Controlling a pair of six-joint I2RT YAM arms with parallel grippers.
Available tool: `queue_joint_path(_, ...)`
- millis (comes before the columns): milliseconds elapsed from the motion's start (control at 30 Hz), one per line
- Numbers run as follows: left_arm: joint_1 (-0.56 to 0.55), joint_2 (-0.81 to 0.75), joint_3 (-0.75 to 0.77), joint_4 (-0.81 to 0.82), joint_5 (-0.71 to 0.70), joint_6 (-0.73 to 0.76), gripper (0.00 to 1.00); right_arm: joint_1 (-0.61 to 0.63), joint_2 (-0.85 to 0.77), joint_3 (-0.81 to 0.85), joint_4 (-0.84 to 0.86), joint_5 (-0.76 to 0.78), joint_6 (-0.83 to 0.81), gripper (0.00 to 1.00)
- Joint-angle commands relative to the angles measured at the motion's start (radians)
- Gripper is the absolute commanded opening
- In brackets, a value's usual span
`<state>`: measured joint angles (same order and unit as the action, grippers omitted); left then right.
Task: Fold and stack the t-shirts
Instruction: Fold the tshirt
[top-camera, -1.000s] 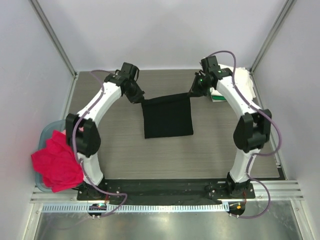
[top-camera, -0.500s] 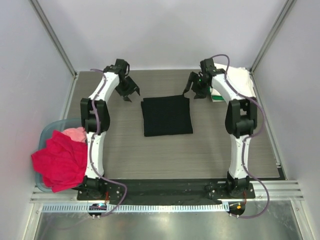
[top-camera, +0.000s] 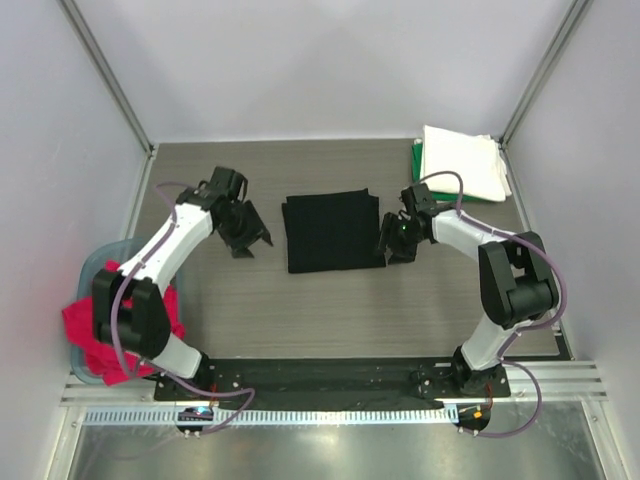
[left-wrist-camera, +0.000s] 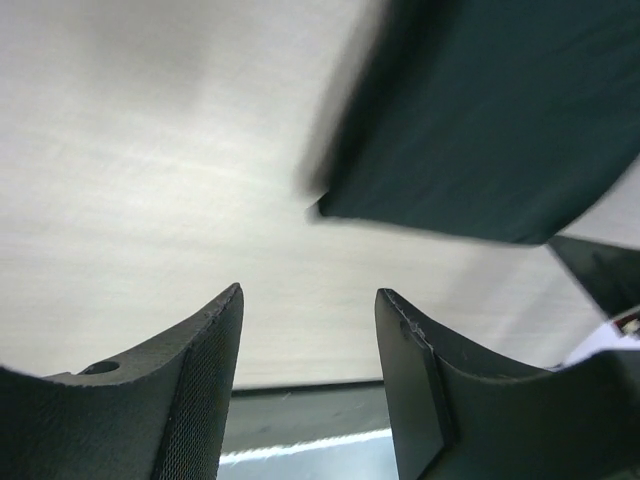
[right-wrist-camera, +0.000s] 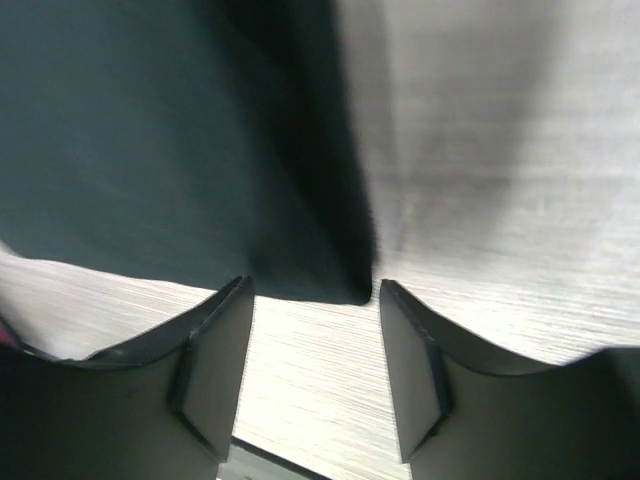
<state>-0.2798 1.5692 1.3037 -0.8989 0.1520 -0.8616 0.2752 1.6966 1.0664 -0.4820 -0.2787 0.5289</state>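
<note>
Red t-shirt (top-camera: 112, 335) spills from the pale blue tub (top-camera: 92, 263) at the table (top-camera: 300, 305) edge. The folded black t-shirt (top-camera: 333, 232) lies mid-table with bare wood around it. The left gripper (top-camera: 244, 234) and right gripper (top-camera: 396, 241) flank it, fingers spread, holding nothing.

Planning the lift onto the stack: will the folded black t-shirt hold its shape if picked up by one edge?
Probably not: the black t-shirt is thin cloth lying folded flat, so it would likely droop and unfold. Its thin edge suggests little weight. Pushed across the grained table, it may bunch rather than slide.
</note>
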Motion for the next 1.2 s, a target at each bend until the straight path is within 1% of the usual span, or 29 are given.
queue_joint_path(0,0.004,-0.119,-0.124,0.051,0.004,-0.013,0.56,0.025,-0.006,-0.035,0.117,0.010,0.005,0.56)
queue_joint_path(33,0.004,-0.177,-0.147,0.052,0.001,-0.014,0.56,0.030,0.003,-0.043,0.134,0.021,0.002,0.53)
queue_joint_path(67,0.004,-0.201,-0.184,0.048,-0.006,-0.017,0.56,0.036,0.012,-0.051,0.138,0.026,0.002,0.52)
queue_joint_path(167,0.004,-0.270,-0.218,0.017,-0.025,-0.013,0.56,0.062,0.040,-0.077,0.163,0.030,0.011,0.41)
queue_joint_path(200,0.004,-0.282,-0.222,0.006,-0.032,-0.008,0.56,0.085,0.038,-0.086,0.178,0.032,0.017,0.30)
queue_joint_path(233,0.004,-0.293,-0.228,-0.011,-0.038,-0.007,0.56,0.097,0.035,-0.109,0.187,0.033,0.032,0.23)
queue_joint_path(267,0.002,-0.314,-0.231,-0.017,-0.042,-0.002,0.56,0.110,0.029,-0.120,0.192,0.041,0.040,0.12)
queue_joint_path(367,0.002,-0.350,-0.242,-0.038,-0.051,0.010,0.56,0.179,-0.014,-0.169,0.200,0.046,0.085,0.03)
queue_joint_path(433,0.004,-0.366,-0.250,-0.052,-0.051,0.018,0.56,0.240,-0.072,-0.204,0.201,0.045,0.109,0.02)
queue_joint_path(467,0.002,-0.382,-0.253,-0.058,-0.051,0.024,0.56,0.251,-0.095,-0.213,0.198,0.044,0.127,0.11)
queue_joint_path(533,0.004,-0.394,-0.251,-0.083,-0.061,0.047,0.56,0.265,-0.171,-0.224,0.169,0.045,0.132,0.36)
queue_joint_path(567,0.004,-0.402,-0.248,-0.090,-0.065,0.056,0.56,0.263,-0.199,-0.221,0.152,0.050,0.128,0.59)
queue_joint_path(600,0.004,-0.412,-0.247,-0.097,-0.069,0.068,0.56,0.265,-0.221,-0.209,0.132,0.070,0.115,0.67)
queue_joint_path(633,0.004,-0.417,-0.239,-0.113,-0.083,0.093,0.56,0.263,-0.239,-0.194,0.084,0.081,0.100,0.73)
queue_joint_path(667,0.004,-0.423,-0.233,-0.118,-0.092,0.110,0.56,0.260,-0.270,-0.153,0.062,0.090,0.086,0.82)
queue_joint_path(700,0.002,-0.431,-0.227,-0.123,-0.100,0.124,0.56,0.245,-0.279,-0.132,0.025,0.098,0.059,0.84)
queue_joint_path(767,0.004,-0.437,-0.215,-0.136,-0.138,0.162,0.56,0.208,-0.296,-0.090,0.007,0.087,0.043,0.89)
queue_joint_path(833,0.002,-0.449,-0.218,-0.124,-0.144,0.185,0.56,0.127,-0.298,-0.079,0.011,0.052,0.023,0.91)
queue_joint_path(867,0.004,-0.455,-0.221,-0.123,-0.184,0.199,0.55,0.099,-0.290,-0.069,0.017,0.039,0.014,0.92)
queue_joint_path(900,0.004,-0.459,-0.225,-0.118,-0.186,0.208,0.55,0.043,-0.260,-0.060,0.019,0.027,0.007,0.92)
queue_joint_path(933,0.004,-0.469,-0.237,-0.103,-0.186,0.217,0.55,0.020,-0.241,-0.037,0.026,0.009,-0.013,0.92)
queue_joint_path(1000,0.002,-0.482,-0.254,-0.084,-0.190,0.239,0.55,-0.017,-0.163,-0.004,0.036,-0.025,-0.030,0.90)
queue_joint_path(1100,0.002,-0.505,-0.293,-0.054,-0.209,0.265,0.54,-0.070,-0.075,0.084,0.057,-0.076,-0.063,0.87)
queue_joint_path(1133,0.004,-0.512,-0.302,-0.038,-0.216,0.272,0.54,-0.088,-0.016,0.130,0.060,-0.085,-0.066,0.86)
queue_joint_path(1167,0.004,-0.531,-0.310,-0.035,-0.227,0.277,0.54,-0.097,0.010,0.151,0.062,-0.103,-0.073,0.85)
